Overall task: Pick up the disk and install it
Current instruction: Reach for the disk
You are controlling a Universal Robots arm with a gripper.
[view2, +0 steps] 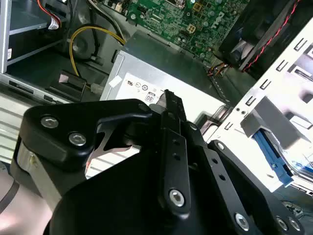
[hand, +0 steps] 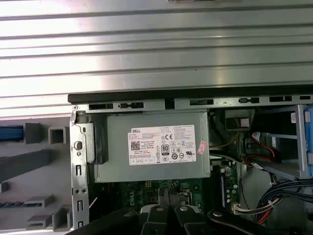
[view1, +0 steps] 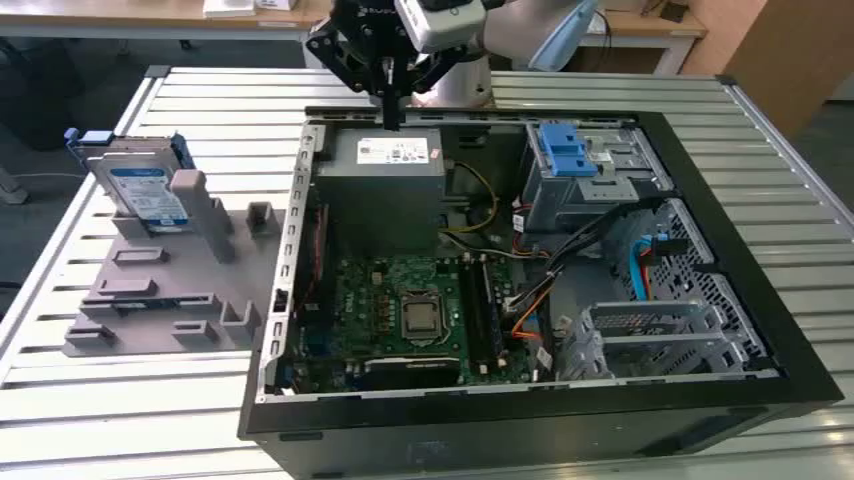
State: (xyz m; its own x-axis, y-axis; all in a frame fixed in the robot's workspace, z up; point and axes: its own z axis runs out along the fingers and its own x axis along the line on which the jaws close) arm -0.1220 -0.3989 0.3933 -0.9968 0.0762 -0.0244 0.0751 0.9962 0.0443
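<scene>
The disk [view1: 142,190] is a silver drive with a white-and-blue label in a blue carrier. It stands upright in a slot of the grey holder [view1: 160,290] on the exterior view's left, outside the computer case. In the first wrist view its blue edge [hand: 11,133] shows beside the case wall. My gripper [view1: 391,115] hangs over the back edge of the open case, above the grey power-supply box [view1: 387,165], well to the right of the disk in the exterior view. Its fingers [view2: 170,105] are pressed together and hold nothing.
The black computer case [view1: 747,250] lies open on a slatted metal table [view1: 200,90]. Inside are the motherboard [view1: 400,310], bundles of cables [view1: 534,240] and a grey drive cage with blue latches [view1: 574,160] at the back right.
</scene>
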